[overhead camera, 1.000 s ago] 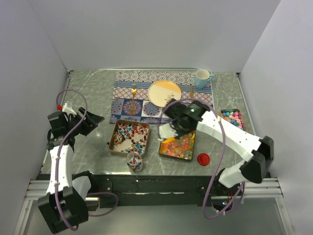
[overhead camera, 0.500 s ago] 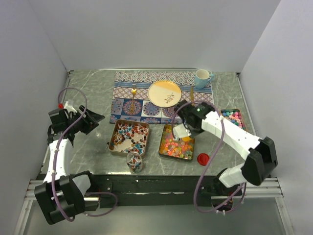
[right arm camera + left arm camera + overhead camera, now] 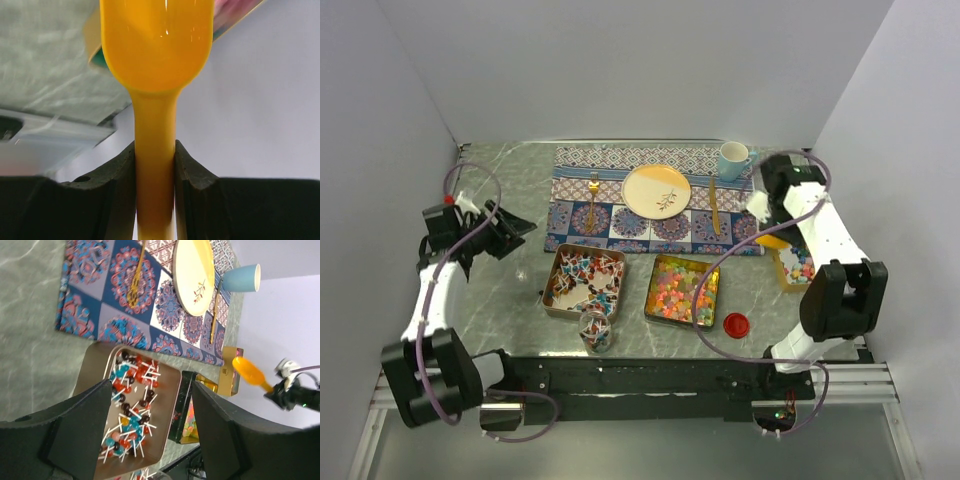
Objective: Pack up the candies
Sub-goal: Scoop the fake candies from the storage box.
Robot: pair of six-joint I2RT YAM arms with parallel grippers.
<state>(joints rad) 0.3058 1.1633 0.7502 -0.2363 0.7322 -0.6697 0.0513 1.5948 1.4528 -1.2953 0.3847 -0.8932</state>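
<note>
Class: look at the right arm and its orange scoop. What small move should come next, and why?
Probably dip the empty scoop into the small tin: the right gripper clamps its handle, with the bowl poised over that tin's rim.

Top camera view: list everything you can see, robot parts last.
placemat: one, blue-red patterned, far centre
plate: one, cream-yellow, on placemat
fork: one, gold, left of plate
second utensil: one, gold, right of plate
cup: one, light blue, by placemat's far right corner
left tin: one, bronze, near centre
lollipops: many, mixed colours, left tin and jar
middle tin: one, gold, right of left tin
candies: many, pink, orange, yellow, green, in middle tin
right tin: one, gold, right edge, mixed sweets inside
jar: one, clear, near edge
cap: one, red, near edge
scoop: one, orange, by right tin
left arm: white-black, left side, jaws open, empty
right arm: white-black, right side, jaws shut on scoop
</note>
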